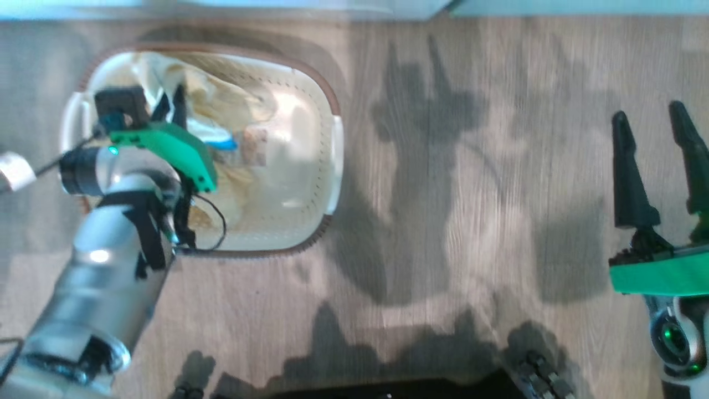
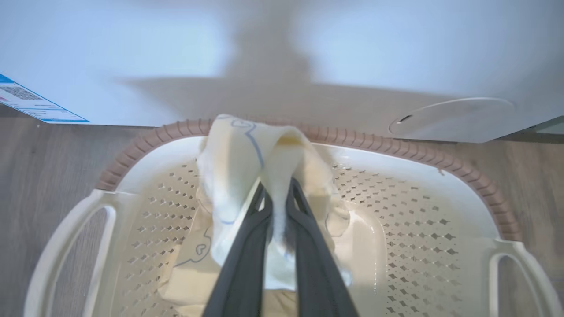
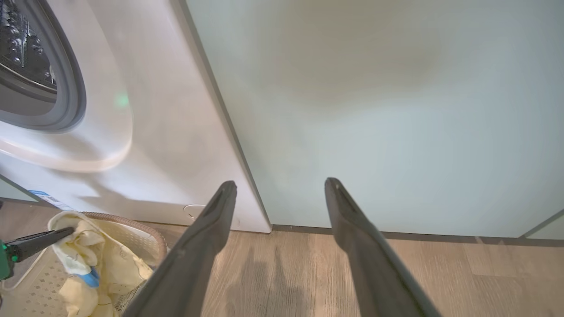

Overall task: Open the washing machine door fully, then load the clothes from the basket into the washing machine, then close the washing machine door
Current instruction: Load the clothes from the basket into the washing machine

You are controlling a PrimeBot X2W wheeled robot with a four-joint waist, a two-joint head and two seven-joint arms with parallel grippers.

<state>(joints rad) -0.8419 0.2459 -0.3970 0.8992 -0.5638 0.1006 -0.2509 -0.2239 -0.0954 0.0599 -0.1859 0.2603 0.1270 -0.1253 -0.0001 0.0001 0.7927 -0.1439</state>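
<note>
Clothes [image 2: 233, 154] — pale yellow, soft, with thin blue outlines — are pinched in my left gripper [image 2: 277, 187] over the basket [image 2: 396, 147]; my right gripper [image 3: 280, 185] stands wide apart, empty.

The basket [image 2: 396, 211] is of smooth cream plastic with a slight shine, and its brown rim [image 2: 154, 136] is ribbed. The clothes [image 2: 233, 176] are soft, matt, creased cloth. The floor [image 1: 443, 221] looks like matt wood planks with a fine grain. The washing machine [image 3: 167, 132] has a smooth, lightly glossy white front and a shiny steel drum [image 3: 24, 46]. The fingers [image 3: 352, 229] of the right gripper [image 3: 280, 187] are dark matt plastic.
</note>
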